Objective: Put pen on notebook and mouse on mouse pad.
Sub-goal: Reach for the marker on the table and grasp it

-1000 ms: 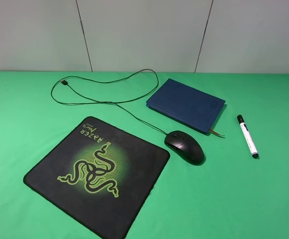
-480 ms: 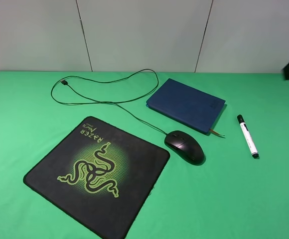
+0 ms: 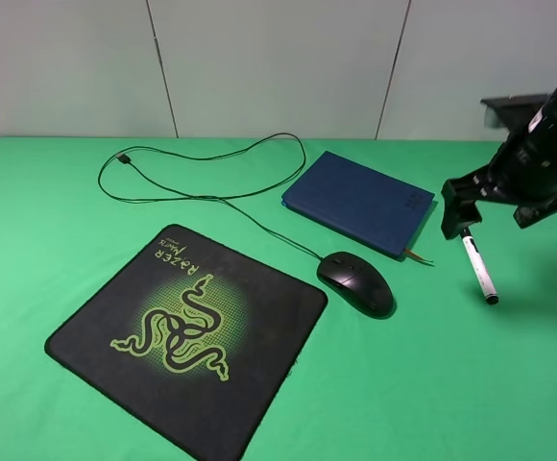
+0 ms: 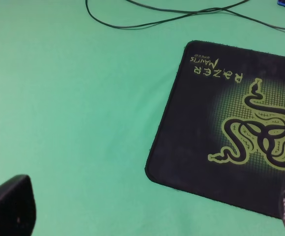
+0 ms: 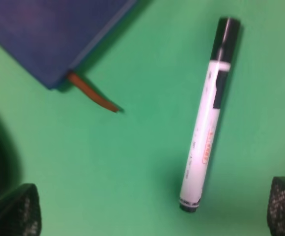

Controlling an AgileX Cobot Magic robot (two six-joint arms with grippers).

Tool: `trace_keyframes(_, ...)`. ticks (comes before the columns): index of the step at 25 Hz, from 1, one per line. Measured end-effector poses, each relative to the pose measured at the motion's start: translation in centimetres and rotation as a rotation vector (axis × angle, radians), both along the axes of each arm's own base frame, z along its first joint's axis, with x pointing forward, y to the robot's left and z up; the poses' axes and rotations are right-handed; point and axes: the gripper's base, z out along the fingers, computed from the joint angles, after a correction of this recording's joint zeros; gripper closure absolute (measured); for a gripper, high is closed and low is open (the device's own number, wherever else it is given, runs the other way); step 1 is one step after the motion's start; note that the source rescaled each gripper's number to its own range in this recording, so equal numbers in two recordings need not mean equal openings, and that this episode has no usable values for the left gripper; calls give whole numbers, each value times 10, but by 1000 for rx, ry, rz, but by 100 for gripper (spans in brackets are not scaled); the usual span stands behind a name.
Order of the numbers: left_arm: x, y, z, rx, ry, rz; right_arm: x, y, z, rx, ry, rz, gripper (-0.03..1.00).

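Note:
The white pen (image 3: 478,269) with a black cap lies on the green cloth to the right of the dark blue notebook (image 3: 360,202). My right gripper (image 3: 497,213) hovers open above the pen's capped end, not touching it. The right wrist view shows the pen (image 5: 206,118) between and ahead of the spread fingertips (image 5: 14,211), with the notebook (image 5: 49,34) corner beside it. The black mouse (image 3: 357,283) sits just in front of the notebook, beside the mouse pad (image 3: 187,331). My left gripper (image 4: 150,216) is open over bare cloth next to the mouse pad (image 4: 231,128).
The mouse's thin black cable (image 3: 211,173) loops across the back of the green table (image 3: 48,211) to a USB plug. A ribbon bookmark (image 5: 91,93) pokes out of the notebook's corner. A grey panelled wall stands behind the table.
My right arm has come in from the right edge and now hangs over the pen. Pen, notebook, mouse and mouse pad have not moved.

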Motion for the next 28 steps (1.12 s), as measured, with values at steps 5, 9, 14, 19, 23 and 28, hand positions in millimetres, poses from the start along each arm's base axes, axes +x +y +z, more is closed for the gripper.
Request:
trace_keyframes(5, 0, 0, 0, 0, 0, 0, 14, -1, -34, -35, 50, -30, -3)
trace_keyframes(9, 0, 0, 0, 0, 0, 0, 20, 0, -50, -34, 57, -32, -3)
trace_keyframes(14, 0, 0, 0, 0, 0, 0, 26, -13, -61, -30, 54, -71, -3)
trace_keyframes(19, 0, 0, 0, 0, 0, 0, 30, -25, -71, -23, 67, -118, -3)
trace_keyframes(23, 0, 0, 0, 0, 0, 0, 31, -26, -79, -22, 88, -124, -3)
trace_keyframes(28, 0, 0, 0, 0, 0, 0, 32, -26, -81, -20, 77, -123, -3)
